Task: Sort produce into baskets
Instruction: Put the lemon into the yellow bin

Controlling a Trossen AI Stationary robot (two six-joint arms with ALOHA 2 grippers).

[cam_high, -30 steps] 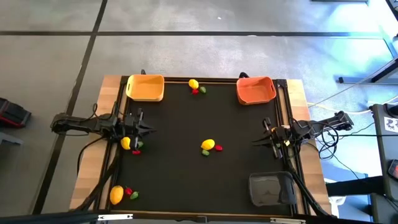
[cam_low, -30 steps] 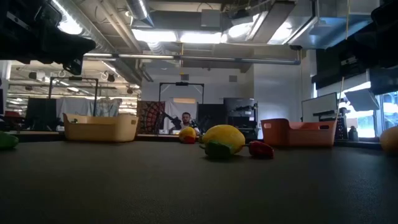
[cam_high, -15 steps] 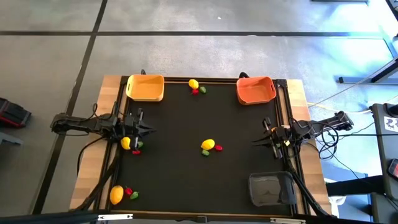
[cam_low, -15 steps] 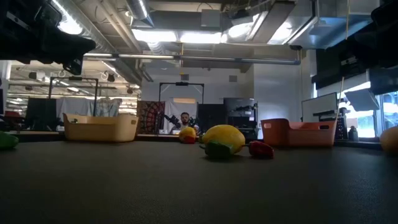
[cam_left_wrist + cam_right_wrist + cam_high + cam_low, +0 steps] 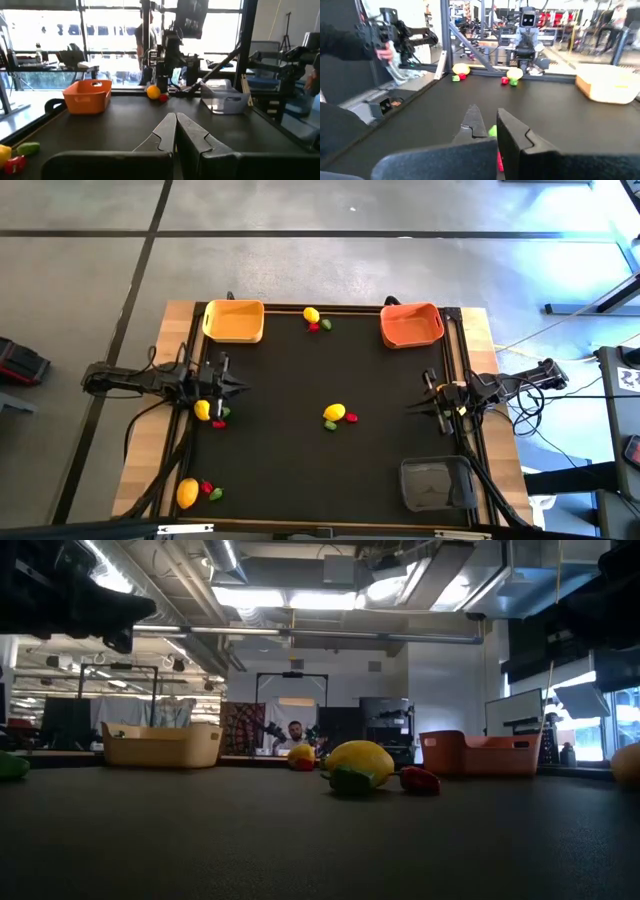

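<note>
Yellow lemon [image 5: 202,410] just beside closed left end effector [image 5: 240,389]

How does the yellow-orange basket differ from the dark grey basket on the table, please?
Colour: the yellow-orange basket is opaque and bright, while the dark grey basket looks smoky and see-through.
Place: the yellow-orange basket sits at the far corner on the left arm's side; the dark grey basket sits at the near corner on the right arm's side.
Both are small rectangular bins of similar size, upright, and no produce shows in either.
</note>
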